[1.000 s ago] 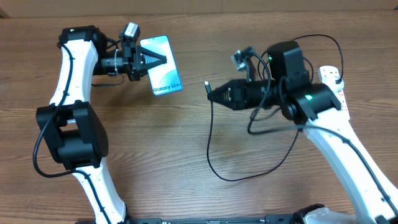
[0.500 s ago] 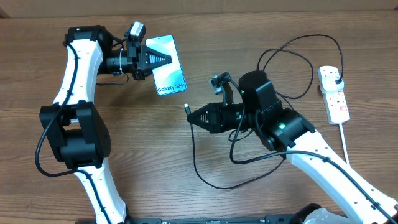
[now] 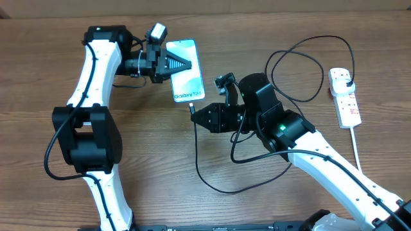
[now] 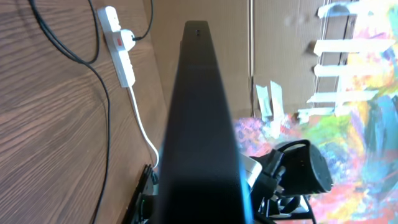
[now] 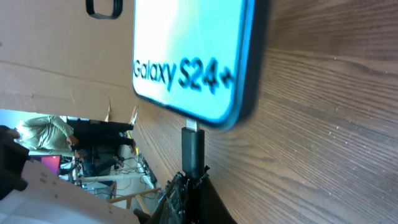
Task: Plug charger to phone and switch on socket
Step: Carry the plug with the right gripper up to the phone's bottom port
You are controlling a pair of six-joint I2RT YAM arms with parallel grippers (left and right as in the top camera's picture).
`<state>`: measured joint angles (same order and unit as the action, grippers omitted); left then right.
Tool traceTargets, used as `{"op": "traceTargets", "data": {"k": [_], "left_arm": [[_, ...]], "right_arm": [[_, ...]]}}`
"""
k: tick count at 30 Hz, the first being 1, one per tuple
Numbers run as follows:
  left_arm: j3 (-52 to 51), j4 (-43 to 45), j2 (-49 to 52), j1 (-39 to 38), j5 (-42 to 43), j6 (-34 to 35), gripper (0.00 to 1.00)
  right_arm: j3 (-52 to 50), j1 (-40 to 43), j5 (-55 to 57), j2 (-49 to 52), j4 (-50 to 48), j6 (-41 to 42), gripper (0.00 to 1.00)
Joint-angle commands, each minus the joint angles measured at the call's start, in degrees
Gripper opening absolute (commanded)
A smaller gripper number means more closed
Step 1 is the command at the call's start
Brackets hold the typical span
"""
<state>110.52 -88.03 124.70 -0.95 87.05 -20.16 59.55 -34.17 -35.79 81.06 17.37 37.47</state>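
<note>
Wood-grain table (image 3: 154, 154) fills the overhead view. The left gripper (image 3: 187, 64) has carried the phone (image 3: 187, 85) rightward over the last second. Its fingers are closed on the phone's front and back and hold it at far centre. The right gripper (image 3: 197, 118) has swung in from the right, its fingers clamped on the connector (image 3: 192, 109) of the charger (image 3: 200, 176), which now sits just at the phone's near end. The white power strip (image 3: 347, 102) lies well apart at the right edge, with the white plug (image 3: 347, 79) already in it.

From the left wrist the phone (image 4: 199, 124) shows edge-on, filling the middle. The power strip (image 4: 119, 46) and charger cable (image 4: 107, 143) lie beyond it.

From the right wrist, the connector (image 5: 193, 148) stands directly under the bottom edge of the phone (image 5: 193, 50). Its silvery tip touches the edge, but I cannot tell whether it is seated. By my reading the plug-in is at the point of insertion, and the switch is not yet dealt with.
</note>
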Motion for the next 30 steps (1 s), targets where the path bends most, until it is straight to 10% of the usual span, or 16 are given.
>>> {"op": "traceTargets", "data": {"k": [1, 30], "left_arm": [[1.03, 0.48, -0.33, -0.26, 3.52, -2.12, 0.04], [1.01, 5.81, -0.31, -0.22, 3.50, 6.93, 0.04]], "right_arm": [[-0.02, -0.33, 0.35, -0.11, -0.85, 0.02, 0.04], [-0.02, -0.33, 1.66, -0.13, -2.43, -0.76, 0.04]]}}
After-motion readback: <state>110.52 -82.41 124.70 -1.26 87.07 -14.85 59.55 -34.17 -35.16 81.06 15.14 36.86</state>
